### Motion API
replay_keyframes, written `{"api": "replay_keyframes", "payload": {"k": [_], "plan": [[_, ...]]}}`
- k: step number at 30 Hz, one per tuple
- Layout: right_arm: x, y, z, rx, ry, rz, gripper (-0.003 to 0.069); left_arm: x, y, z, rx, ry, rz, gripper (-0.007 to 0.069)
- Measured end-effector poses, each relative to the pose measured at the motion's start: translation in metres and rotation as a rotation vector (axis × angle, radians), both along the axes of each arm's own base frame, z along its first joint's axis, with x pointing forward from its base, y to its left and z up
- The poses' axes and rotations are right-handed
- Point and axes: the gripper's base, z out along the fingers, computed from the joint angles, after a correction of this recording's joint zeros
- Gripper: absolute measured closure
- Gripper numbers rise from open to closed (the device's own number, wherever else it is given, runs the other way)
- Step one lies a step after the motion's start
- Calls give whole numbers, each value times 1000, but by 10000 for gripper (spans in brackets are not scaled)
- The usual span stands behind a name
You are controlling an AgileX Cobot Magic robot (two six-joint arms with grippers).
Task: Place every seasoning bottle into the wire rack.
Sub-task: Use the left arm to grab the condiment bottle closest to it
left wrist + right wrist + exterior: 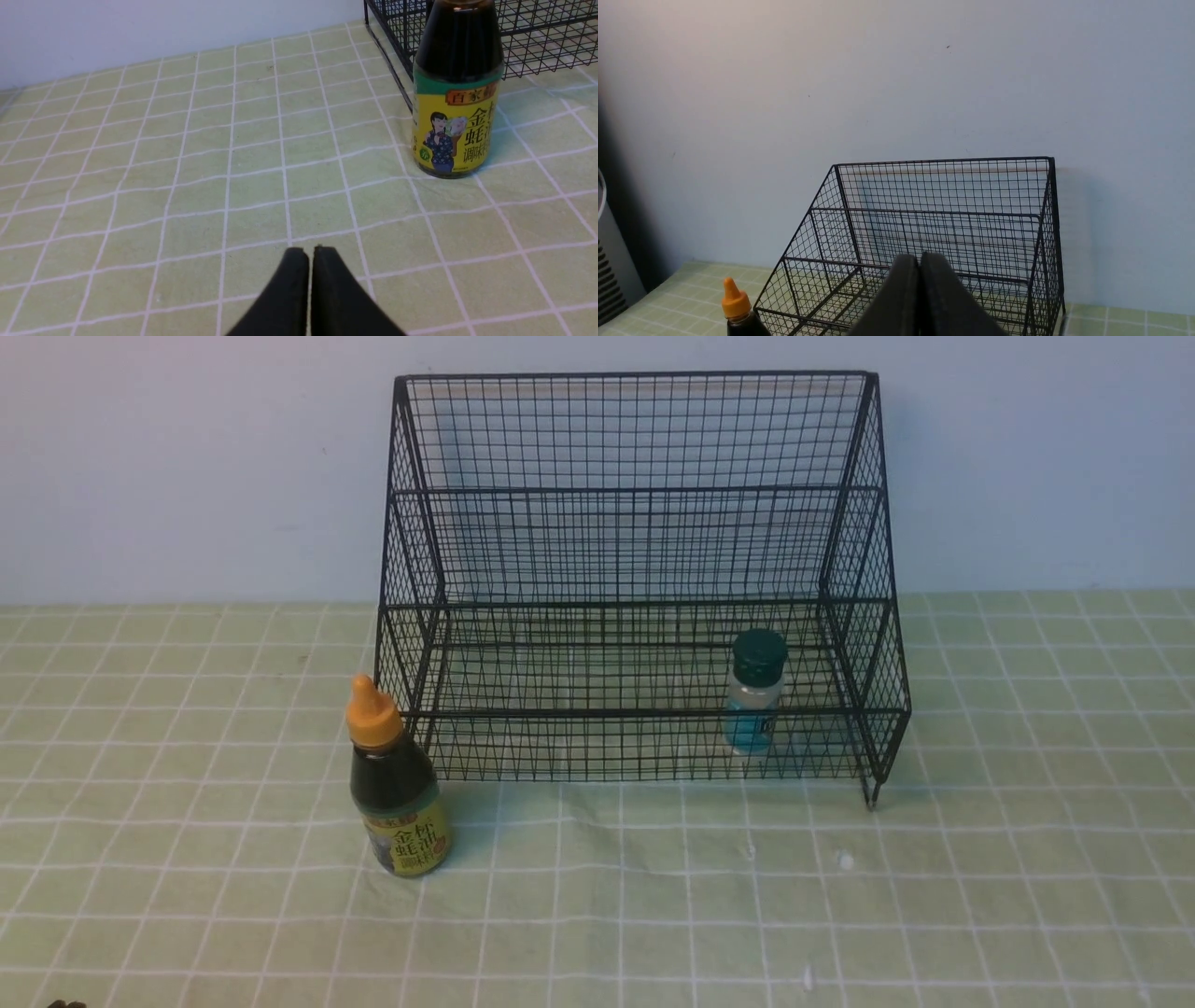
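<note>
The black wire rack (644,523) stands at the back of the table. The small clear jar (754,693) with dark green cap and blue label stands upright inside its lowest tier, right of middle. The dark-sauce bottle (394,784) with orange cap and yellow label stands upright on the cloth just outside the rack's front left corner; it also shows in the left wrist view (455,93) and the right wrist view (738,310). My left gripper (310,249) is shut and empty, low over the cloth, well short of the bottle. My right gripper (920,256) is shut and empty, raised, facing the rack (943,233).
A green checked cloth (653,896) covers the table, with a pale wall behind. A grey appliance (609,270) stands at the far left edge in the right wrist view. Neither arm shows in the front view.
</note>
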Motion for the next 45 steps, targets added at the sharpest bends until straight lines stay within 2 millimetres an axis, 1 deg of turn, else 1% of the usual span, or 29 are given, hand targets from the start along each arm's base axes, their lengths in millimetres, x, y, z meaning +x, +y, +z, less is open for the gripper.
{"api": "replay_keyframes", "payload": {"k": [3,5,7,9,10,14,15,17,18,19,21,25,45], "plan": [[1,0,-1,-25,-14,-12,673,0,0,0,0,0,0,631],[3,-1,-5,-65,-19,-28,673,0,0,0,0,0,0,631],[6,0,-12,-113,-16,-45,673,0,0,0,0,0,0,631],[10,0,-24,-161,-4,-68,673,0,0,0,0,0,0,631],[13,-1,-36,-185,19,-113,673,0,0,0,0,0,0,631],[21,-5,-68,-231,104,-231,673,0,0,0,0,0,0,631],[24,-8,-86,-244,155,-294,673,0,0,0,0,0,0,631],[26,-12,-112,-259,221,-358,673,0,0,0,0,0,0,631],[26,-12,-115,-261,226,-357,673,0,0,0,0,0,0,631],[25,-15,-136,-264,278,-402,673,0,0,0,0,0,0,631],[23,-17,-152,-252,307,-438,673,0,0,0,0,0,0,631],[22,-19,-152,-224,284,-476,673,0,0,0,0,0,0,631],[22,-19,-152,-219,282,-479,673,0,0,0,0,0,0,631]]}}
